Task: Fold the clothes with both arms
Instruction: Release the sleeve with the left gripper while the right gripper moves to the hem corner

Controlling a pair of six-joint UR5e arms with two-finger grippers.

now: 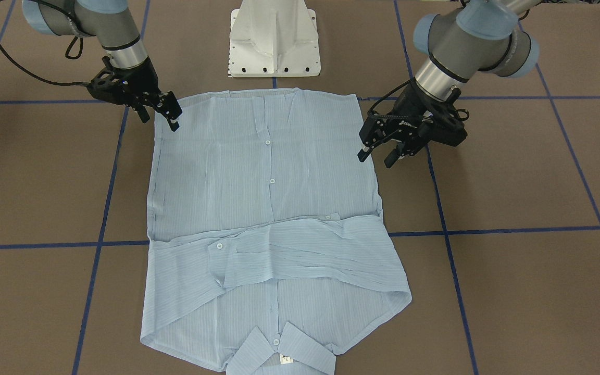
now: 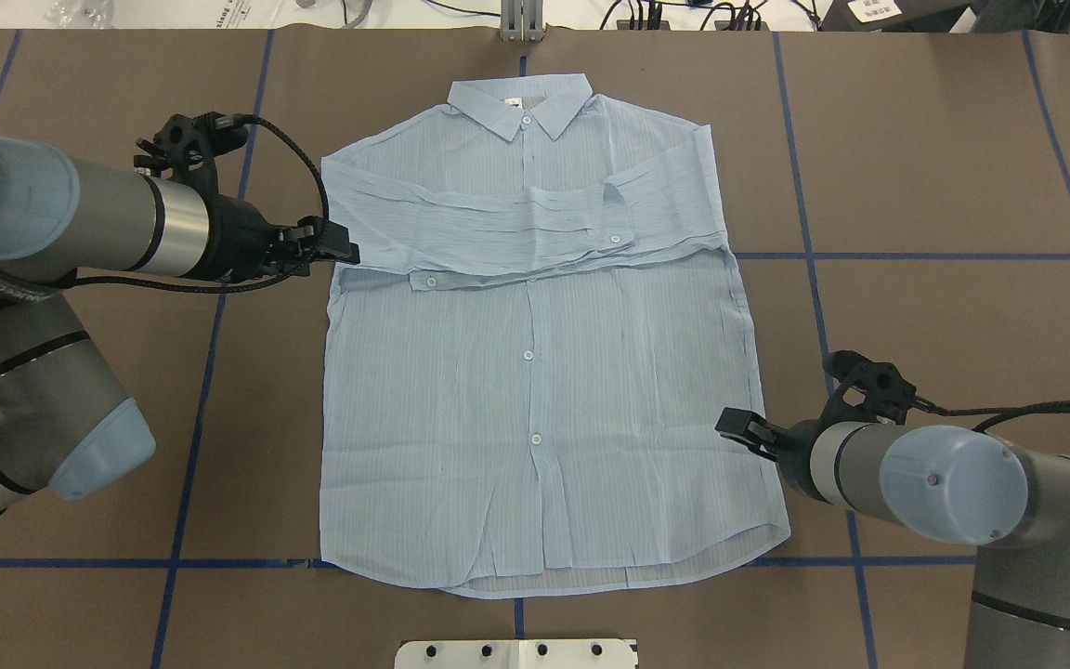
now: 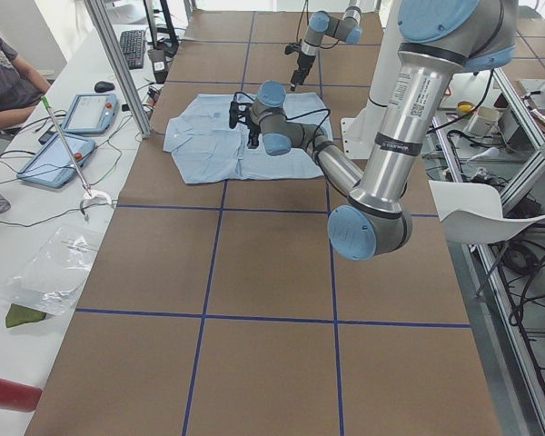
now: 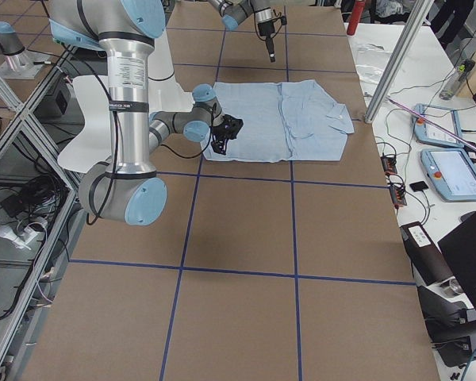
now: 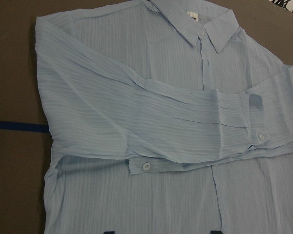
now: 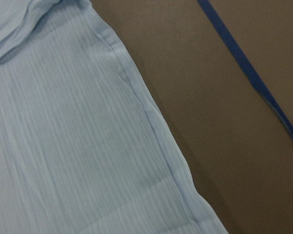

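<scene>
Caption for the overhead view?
Pale-blue shirt flat, sleeves folded across chest; left gripper and right gripper at its sides.

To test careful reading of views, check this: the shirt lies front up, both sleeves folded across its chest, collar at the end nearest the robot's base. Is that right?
Not quite. The collar is at the end farthest from the base, as the overhead view shows. The shirt does lie front up, both sleeves folded across its chest.
</scene>
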